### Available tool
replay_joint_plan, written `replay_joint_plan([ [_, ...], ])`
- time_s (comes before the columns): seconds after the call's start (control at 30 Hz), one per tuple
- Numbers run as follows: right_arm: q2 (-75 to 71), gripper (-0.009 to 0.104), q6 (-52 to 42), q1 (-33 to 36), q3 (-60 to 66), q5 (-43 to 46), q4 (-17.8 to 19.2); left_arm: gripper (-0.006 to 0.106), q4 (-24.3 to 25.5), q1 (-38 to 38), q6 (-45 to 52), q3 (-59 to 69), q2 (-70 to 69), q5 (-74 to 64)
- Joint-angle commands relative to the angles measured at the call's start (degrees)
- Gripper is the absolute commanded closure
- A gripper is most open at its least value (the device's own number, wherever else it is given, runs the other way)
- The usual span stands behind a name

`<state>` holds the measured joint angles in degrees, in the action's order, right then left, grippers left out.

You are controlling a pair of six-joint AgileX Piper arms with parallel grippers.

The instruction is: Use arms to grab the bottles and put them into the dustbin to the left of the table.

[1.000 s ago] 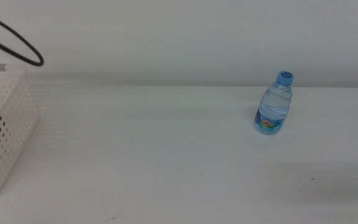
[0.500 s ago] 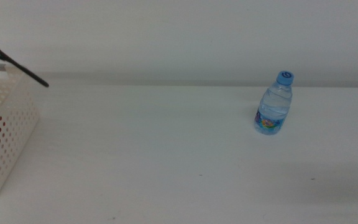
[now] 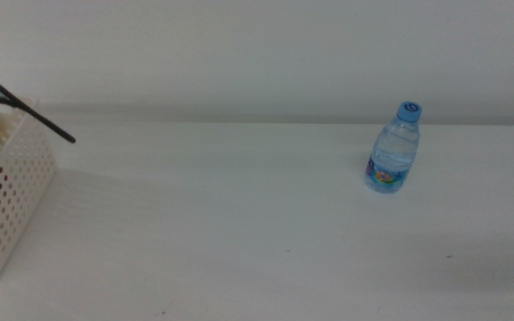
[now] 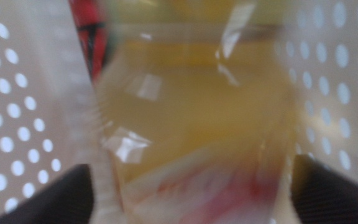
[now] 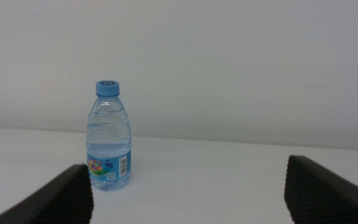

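Since the earlier frame, the black cable (image 3: 25,109) had dropped lower over the bin (image 3: 16,192), and a yellow shape had appeared inside the bin where a red patch had shown before; the water bottle (image 3: 393,149) had not moved.

Nearest in the left wrist view, the left gripper (image 4: 191,186) had its two dark jaws set wide apart, with the yellow juice bottle (image 4: 197,112) filling the gap between them. The picture was blurred, so contact between jaws and bottle could not be confirmed. Beyond the juice bottle, part of the red can (image 4: 91,34) showed against the perforated bin wall (image 4: 11,112). Perforated walls stood on both sides of the gripper, placing it inside the bin.

Nearest in the right wrist view, the right gripper (image 5: 188,193) was open, its jaws wide apart and holding nothing. It was out of the middle view. Farther on, the water bottle (image 5: 109,137) stood upright on the table (image 5: 216,180), blue cap on, well apart from the jaws.

The middle view showed the bin at the left edge of the table (image 3: 239,232) and the water bottle on the right, well apart.
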<state>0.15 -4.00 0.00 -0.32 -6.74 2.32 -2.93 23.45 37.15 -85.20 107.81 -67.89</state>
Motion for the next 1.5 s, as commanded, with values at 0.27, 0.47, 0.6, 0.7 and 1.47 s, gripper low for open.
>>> replay_joint_plan([
  [0.27, -2.19, 0.013, -0.41, -0.03, 2.52, 0.07, 0.21, 0.007, -7.93, -0.42, -1.60, -13.06, -11.87, -7.33],
  [0.47, -2.19, 0.013, -0.41, -0.03, 2.52, 0.07, 0.21, 0.007, -27.13, -3.09, -6.34, -11.72, -24.85, -7.55],
  [0.6, -2.19, 0.013, -0.41, -0.03, 2.52, 0.07, 0.21, 0.007, -30.02, -11.50, -8.04, -3.02, -37.22, -7.15],
  [0.7, -2.19, 0.013, -0.41, -0.03, 2.52, 0.07, 0.21, 0.007, -23.68, -24.28, -12.58, 4.07, -45.91, -3.43],
  [1.47, -2.19, 0.013, -0.41, -0.03, 2.52, 0.07, 0.21, 0.007, -4.53, -52.81, -33.01, 25.56, -68.13, 12.34],
])
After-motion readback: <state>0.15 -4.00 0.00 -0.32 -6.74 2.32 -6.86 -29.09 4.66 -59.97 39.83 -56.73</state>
